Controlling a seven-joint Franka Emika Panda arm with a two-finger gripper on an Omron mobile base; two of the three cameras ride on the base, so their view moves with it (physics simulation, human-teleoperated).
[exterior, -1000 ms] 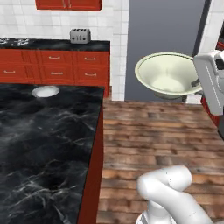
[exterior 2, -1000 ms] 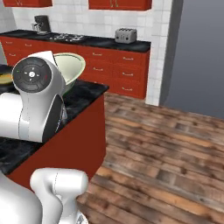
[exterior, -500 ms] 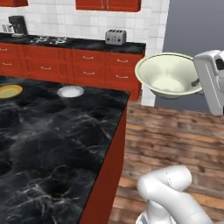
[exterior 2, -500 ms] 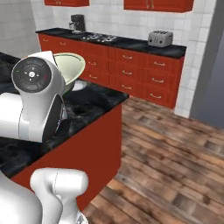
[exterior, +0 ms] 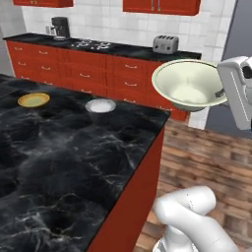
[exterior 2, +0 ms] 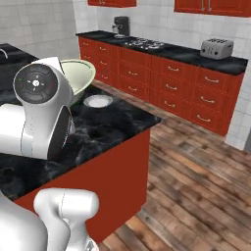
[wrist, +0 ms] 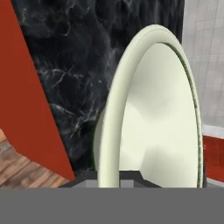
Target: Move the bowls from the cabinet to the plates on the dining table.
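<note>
The cream bowl (exterior: 189,84) hangs in the air beyond the right edge of the desk (exterior: 64,162), tilted so its hollow faces the camera in the left base view, and no part of it rests on the marble. The hand (wrist: 118,177) is clamped on the bowl's rim, its fingers pressed together on the thin wall at the bottom of the hand view, where the bowl (wrist: 148,113) stands on edge against the black veined top. On the desk, the pale grey plate (exterior: 100,105) lies near the far right corner, close to the desk's edge, and the orange-yellow plate (exterior: 33,100) lies well to its left, farther from the edge; both are bare. The marble around the plates is open. Right of the desk, wooden floor (exterior 2: 196,186) runs clear to the red drawers (exterior 2: 166,83) along the back wall, whose counter carries a toaster (exterior: 165,44) and a coffee maker (exterior: 60,28).
</note>
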